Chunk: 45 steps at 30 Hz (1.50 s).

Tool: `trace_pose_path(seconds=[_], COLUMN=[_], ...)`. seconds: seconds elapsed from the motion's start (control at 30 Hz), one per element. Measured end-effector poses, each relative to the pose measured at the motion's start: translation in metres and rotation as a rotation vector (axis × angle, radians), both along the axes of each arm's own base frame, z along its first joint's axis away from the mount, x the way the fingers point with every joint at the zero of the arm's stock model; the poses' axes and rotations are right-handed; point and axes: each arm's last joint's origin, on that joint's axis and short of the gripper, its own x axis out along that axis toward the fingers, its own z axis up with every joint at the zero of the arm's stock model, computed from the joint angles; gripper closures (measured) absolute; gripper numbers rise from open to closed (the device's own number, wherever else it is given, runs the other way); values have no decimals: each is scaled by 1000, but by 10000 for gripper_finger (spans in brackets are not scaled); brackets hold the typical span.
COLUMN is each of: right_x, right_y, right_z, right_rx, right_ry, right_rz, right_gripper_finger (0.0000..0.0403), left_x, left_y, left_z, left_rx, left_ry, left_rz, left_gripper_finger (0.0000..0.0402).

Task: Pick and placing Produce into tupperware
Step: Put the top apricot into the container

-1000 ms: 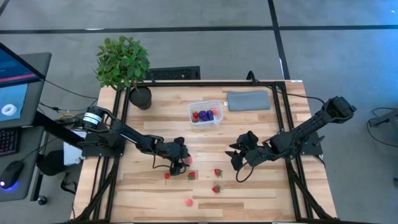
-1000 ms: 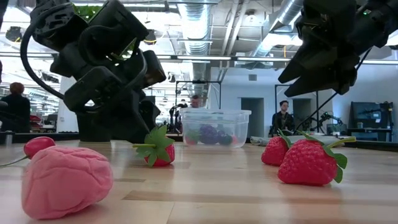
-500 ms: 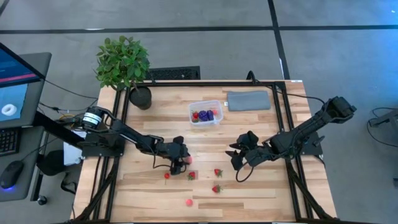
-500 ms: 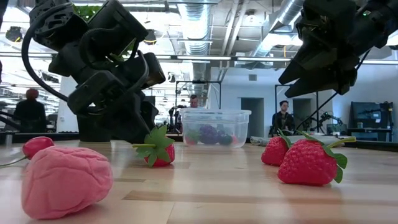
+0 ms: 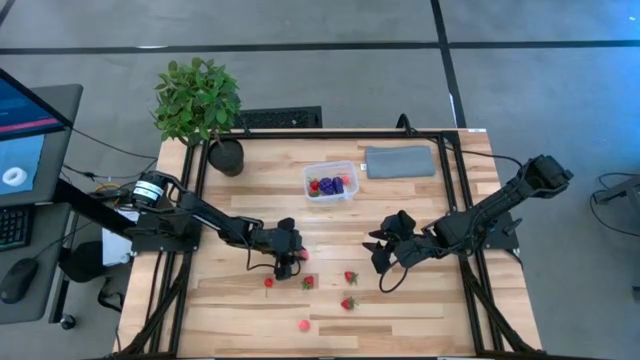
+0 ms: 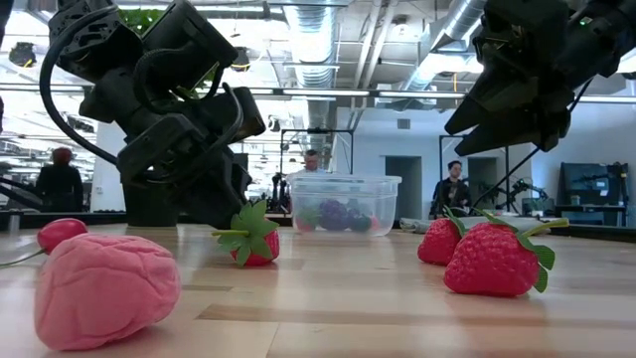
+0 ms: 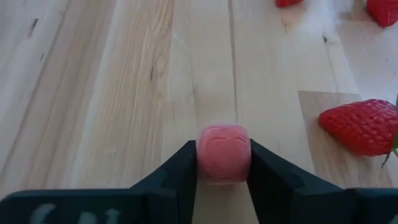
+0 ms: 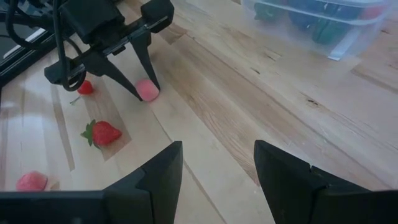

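Gripping a pink piece [image 7: 224, 154] between its two fingers, the left gripper [image 5: 291, 257] sits low on the table [image 5: 400, 310], left of centre in the high view. In the left wrist view both fingers [image 7: 176, 174] press the piece's sides while it rests on the wood. The right gripper [image 5: 379, 252] hangs right of centre, jaws apart and holding nothing. The tupperware [image 5: 331, 181] stands in the upper middle of the table, with red, purple and green pieces inside, beside a grey pad [image 5: 400, 161]. Three strawberries [image 5: 351, 277] lie below centre, a small red piece [image 5: 269, 282] to their left, and another pink piece [image 5: 303, 324] near the bottom edge. A potted plant [image 5: 199, 102] fills the upper left corner.
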Motion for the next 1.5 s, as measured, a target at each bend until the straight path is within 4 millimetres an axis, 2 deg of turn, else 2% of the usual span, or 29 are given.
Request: trace_pose_path(seconds=[0.33, 0.67, 1.17, 1.5], right_x=[0, 0, 0, -1], right_y=[1, 1, 1, 0], right_z=[1, 1, 1, 0], right_rx=[6, 8, 8, -1], right_ry=[-6, -5, -5, 10], right_rz=[3, 5, 6, 5], right_gripper_finger=[182, 182, 182, 182], left_x=[6, 30, 60, 80], left_y=[-1, 9, 73, 123], left_z=[7, 29, 60, 102], left_rx=[-48, -48, 19, 92], left_ry=[-82, -175, -165, -170], left_rz=[14, 45, 203, 224], left_gripper_finger=[290, 290, 290, 290])
